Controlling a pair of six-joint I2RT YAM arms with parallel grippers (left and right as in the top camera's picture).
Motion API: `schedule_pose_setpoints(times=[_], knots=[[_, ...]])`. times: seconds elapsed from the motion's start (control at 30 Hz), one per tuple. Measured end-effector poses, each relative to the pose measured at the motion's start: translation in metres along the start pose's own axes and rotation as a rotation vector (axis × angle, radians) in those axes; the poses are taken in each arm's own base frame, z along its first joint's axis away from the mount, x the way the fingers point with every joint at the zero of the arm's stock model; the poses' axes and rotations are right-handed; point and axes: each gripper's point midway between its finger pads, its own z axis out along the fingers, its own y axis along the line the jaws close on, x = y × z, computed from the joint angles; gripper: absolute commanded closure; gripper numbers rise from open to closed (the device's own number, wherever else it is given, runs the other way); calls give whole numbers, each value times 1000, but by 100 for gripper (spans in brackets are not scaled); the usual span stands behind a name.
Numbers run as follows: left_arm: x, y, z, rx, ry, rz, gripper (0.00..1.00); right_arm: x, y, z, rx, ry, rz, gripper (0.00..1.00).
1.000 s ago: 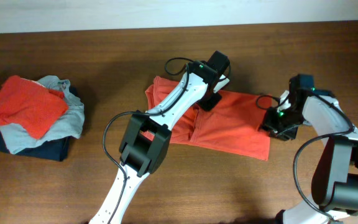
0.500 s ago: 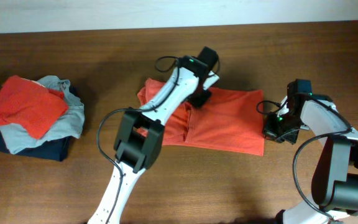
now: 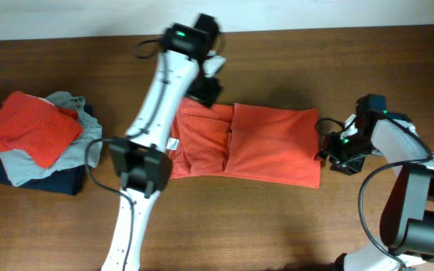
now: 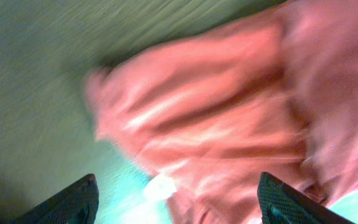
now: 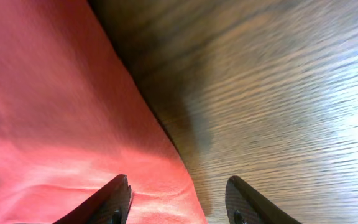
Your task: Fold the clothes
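Observation:
The orange-red T-shirt (image 3: 270, 147) lies folded into a wide band on the middle of the table, its white neck tag (image 3: 173, 143) at the left end. My left gripper (image 3: 204, 89) hovers over the shirt's far left corner. In the blurred left wrist view the gripper (image 4: 182, 205) is open wide, with rumpled shirt cloth (image 4: 216, 106) and the tag (image 4: 160, 186) below it. My right gripper (image 3: 331, 150) sits at the shirt's right edge. In its wrist view the gripper (image 5: 178, 205) is open, straddling the cloth's edge (image 5: 73, 124) without pinching it.
A pile of other clothes (image 3: 40, 139), orange-red on grey-blue on navy, sits at the table's left end. The left arm (image 3: 153, 120) stretches across the shirt's left end. Bare wood (image 3: 277, 226) lies in front of the shirt, and the table's far edge (image 3: 315, 28) runs along the top.
The left gripper opened, let go of the shirt and swung left and toward the far edge. The shirt's left end still lies in about the same place. The right gripper opened at the right edge.

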Motion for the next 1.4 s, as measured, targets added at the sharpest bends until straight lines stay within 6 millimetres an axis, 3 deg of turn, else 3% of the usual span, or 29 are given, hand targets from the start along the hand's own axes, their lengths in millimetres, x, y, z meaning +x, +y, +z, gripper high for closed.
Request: schedule_pose_setpoints(times=[0.13,0.23,0.33,0.43,0.47,0.67,0.87,1.03,1.27,1.4], knots=[[14,56,1,33,6,-136,22,-11,-3,-9,-21,-26,23,43],[38,93,0,103,25,-253,23,-9,-7,-10,-22,-15,39,42],[73,109,-3,156,87,-333,26,-8,-9,-11,-22,-10,47,42],[109,99,-2,208,177,-366,27,-8,-9,-11,-23,-12,45,41],[113,97,2,216,177,-368,27,-8,-9,-11,-23,-12,46,40],[95,85,49,279,21,-362,19,-8,-9,-11,-24,-11,41,38],[95,57,103,353,-18,-368,18,-7,-8,-11,-26,-7,39,38],[79,35,102,389,-88,-362,19,-7,-8,-11,-25,-6,40,38],[75,-7,102,436,-82,-343,24,-7,-8,-11,-25,-4,40,38],[76,-20,103,444,-75,-355,44,-7,-8,-11,-25,-4,40,38]])
